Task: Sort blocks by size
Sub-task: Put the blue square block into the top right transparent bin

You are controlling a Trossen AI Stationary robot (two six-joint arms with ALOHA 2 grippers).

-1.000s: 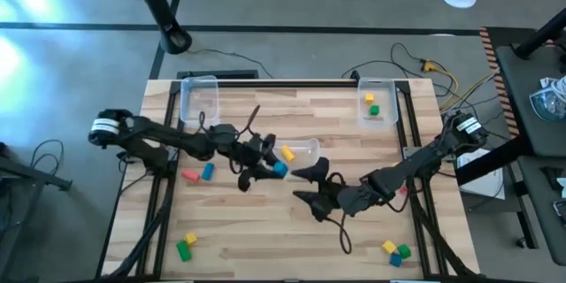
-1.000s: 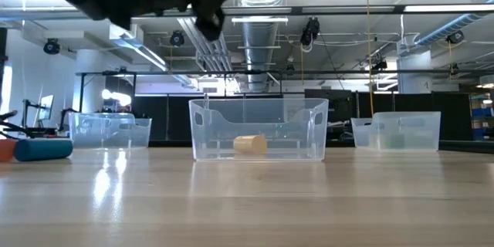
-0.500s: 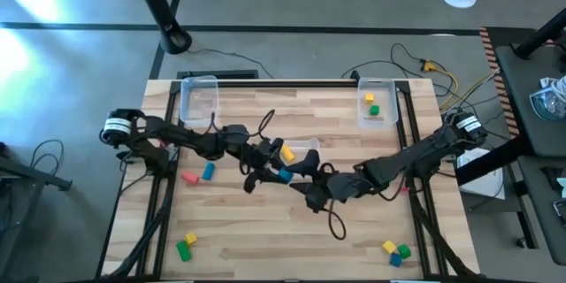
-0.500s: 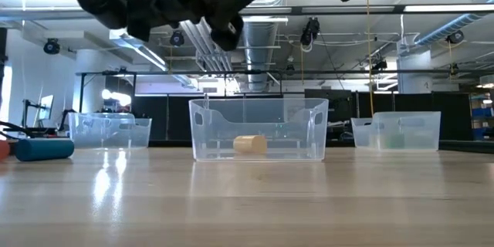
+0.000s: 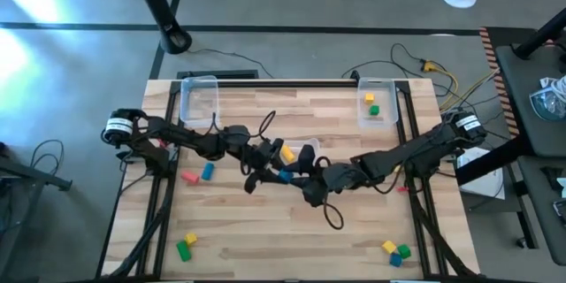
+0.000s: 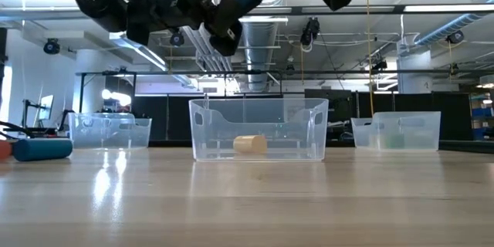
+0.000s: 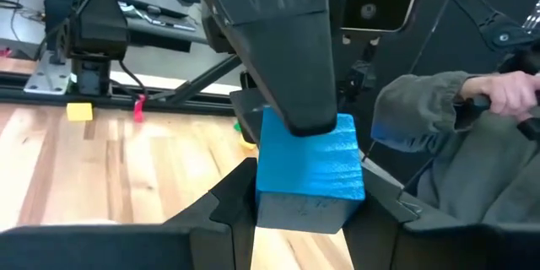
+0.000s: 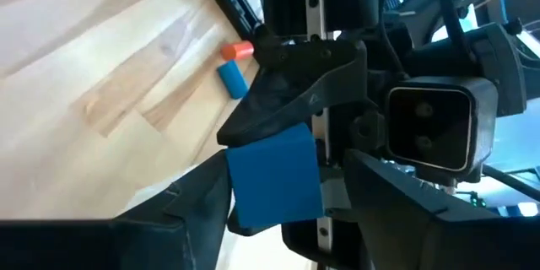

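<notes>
Gripping one blue block (image 7: 310,164), the left gripper (image 5: 270,170) meets the right gripper (image 5: 296,174), still open around it; no writing legible.

— Where is the blue block (image 7: 309,166) now?

— Up off the table near its middle, between my two grippers, a squarish bright blue piece held level.

— And the rest?

— A yellow block (image 5: 287,153) lies in the middle clear bin. A yellow one (image 5: 369,98) and a green one (image 5: 375,110) sit in the far right bin. A pink piece (image 5: 189,177) and a blue piece (image 5: 208,171) lie side by side on my left. Green (image 5: 183,250) and yellow (image 5: 190,240) touch at the near left; yellow (image 5: 388,247), green (image 5: 403,251) and blue (image 5: 395,260) cluster at the near right.
</notes>
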